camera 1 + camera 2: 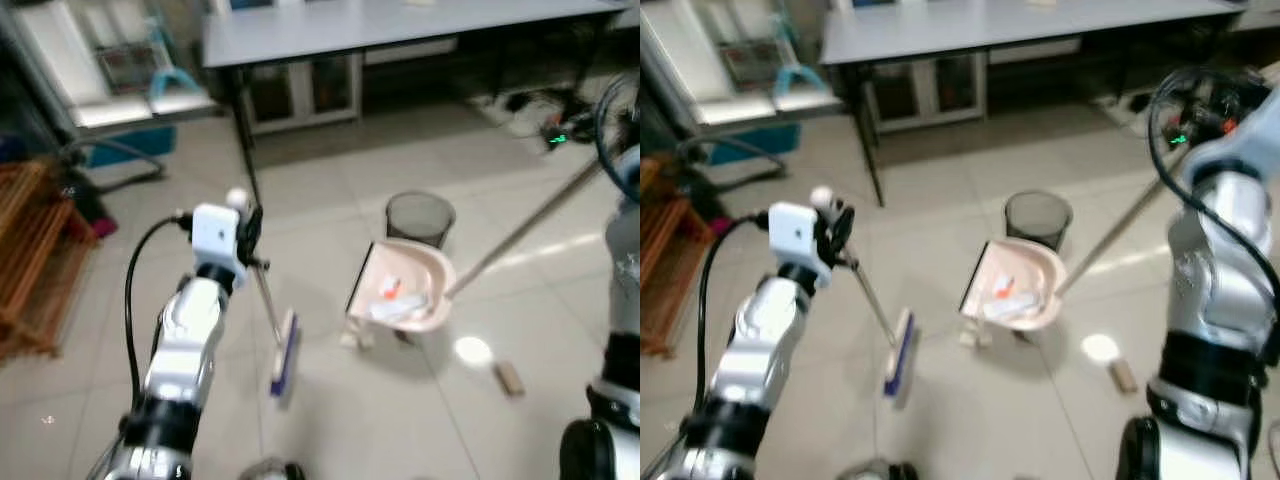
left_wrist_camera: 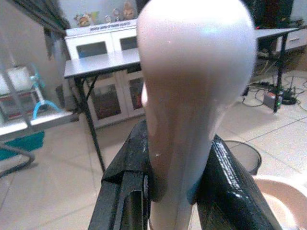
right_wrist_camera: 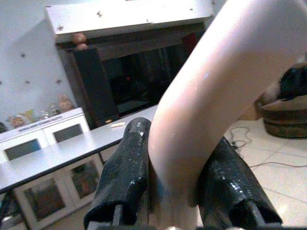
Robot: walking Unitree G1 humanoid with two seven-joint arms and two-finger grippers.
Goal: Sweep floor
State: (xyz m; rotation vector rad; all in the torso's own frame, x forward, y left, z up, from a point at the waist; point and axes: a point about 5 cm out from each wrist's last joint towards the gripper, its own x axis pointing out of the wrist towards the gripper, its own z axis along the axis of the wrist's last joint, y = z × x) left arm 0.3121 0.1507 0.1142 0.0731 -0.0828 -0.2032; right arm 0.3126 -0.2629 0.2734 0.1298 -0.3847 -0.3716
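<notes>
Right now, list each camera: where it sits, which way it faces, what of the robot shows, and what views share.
Left eye: on the head, looking down at the floor; left arm holding the broom.
Right eye: same scene; both arms, dustpan, bin.
Left wrist: along the left tool, shut on the broom handle, toward the table.
Right wrist: along the right tool, shut on the dustpan handle.
Shared: table.

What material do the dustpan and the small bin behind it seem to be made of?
The dustpan looks like smooth pale pink plastic: its moulded curved rim has a soft shine. The bin seems to be dark wire mesh, probably metal, since the floor shows faintly through its wall.
</notes>
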